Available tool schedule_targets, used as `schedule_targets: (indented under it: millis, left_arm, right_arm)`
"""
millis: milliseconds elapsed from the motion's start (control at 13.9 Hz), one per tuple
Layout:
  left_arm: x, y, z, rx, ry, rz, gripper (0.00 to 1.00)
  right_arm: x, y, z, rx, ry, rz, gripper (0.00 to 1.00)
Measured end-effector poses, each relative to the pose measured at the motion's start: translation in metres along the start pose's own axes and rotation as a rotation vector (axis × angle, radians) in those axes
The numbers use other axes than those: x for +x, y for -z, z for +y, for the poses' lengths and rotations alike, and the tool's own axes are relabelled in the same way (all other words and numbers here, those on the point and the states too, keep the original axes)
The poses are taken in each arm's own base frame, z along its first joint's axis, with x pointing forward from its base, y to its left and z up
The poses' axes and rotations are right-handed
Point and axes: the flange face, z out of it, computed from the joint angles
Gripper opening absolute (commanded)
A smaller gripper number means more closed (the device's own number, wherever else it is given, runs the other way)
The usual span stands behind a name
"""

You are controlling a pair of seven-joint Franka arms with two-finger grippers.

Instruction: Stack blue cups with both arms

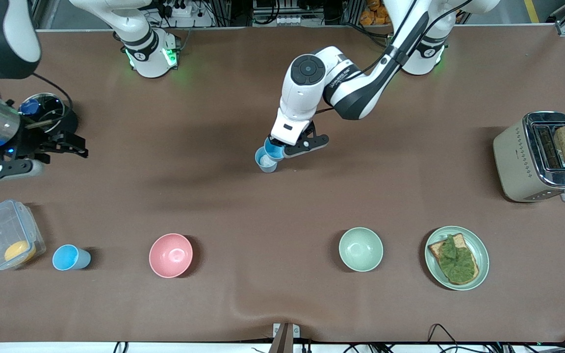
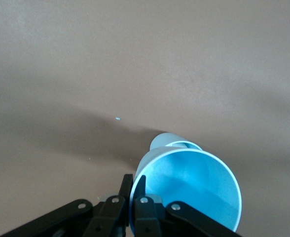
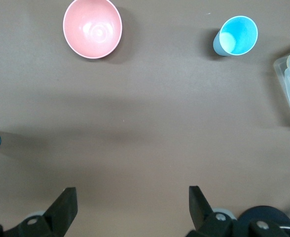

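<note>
Left gripper (image 1: 296,147): I see it mid-table, clenched on the rim of a blue cup (image 1: 273,148); one finger (image 2: 135,197) sits at the rim.
Held cup: tilted, directly over the cup with white patch (image 1: 266,160), which stands on the table (image 1: 272,206); I can't tell if they touch.
Right gripper (image 1: 59,142): I have it hovering near the table edge at the right arm's end, moving, fingers (image 3: 66,210) spread wide, nothing between them.
Third blue cup (image 1: 70,257): upright near the front edge, between the clear container (image 1: 5,240) and the pink bowl (image 1: 170,255).
Green bowl (image 1: 360,249): front edge, beside the plate with toast (image 1: 456,257).
Toaster (image 1: 540,157): edge at the left arm's end.
</note>
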Motion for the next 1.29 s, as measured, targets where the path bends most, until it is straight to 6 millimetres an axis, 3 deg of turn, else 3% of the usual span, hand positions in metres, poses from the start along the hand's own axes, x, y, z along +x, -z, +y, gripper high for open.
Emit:
schedule_targets:
  millis: [287, 503, 575, 646, 934, 1293]
  left_arm:
    - [-0.003, -0.015, 0.008, 0.006, -0.007, -0.015, 0.0]
    - [-0.003, -0.024, 0.013, 0.008, -0.008, -0.024, 0.0]
    - [-0.004, -0.028, 0.014, 0.011, -0.009, -0.028, 0.21]
    - [-0.006, -0.031, 0.015, 0.014, -0.012, -0.031, 0.99]
    - [-0.01, -0.033, 0.02, 0.009, -0.021, -0.033, 1.0]
    - [0.007, 0.001, 0.035, -0.04, -0.013, 0.008, 1.0]
  right_arm:
    - [-0.014, 0.006, 0.001, -0.004, -0.003, 0.019, 1.0]
    - [-0.013, 0.025, 0.003, -0.01, -0.005, 0.068, 1.0]
    - [-0.012, 0.033, 0.002, -0.012, -0.004, 0.083, 1.0]
    - [-0.01, 0.039, 0.002, -0.015, -0.004, 0.099, 1.0]
    - [-0.009, 0.05, 0.003, -0.018, -0.004, 0.125, 1.0]
    - [-0.015, 0.049, 0.01, -0.013, -0.02, 0.079, 1.0]
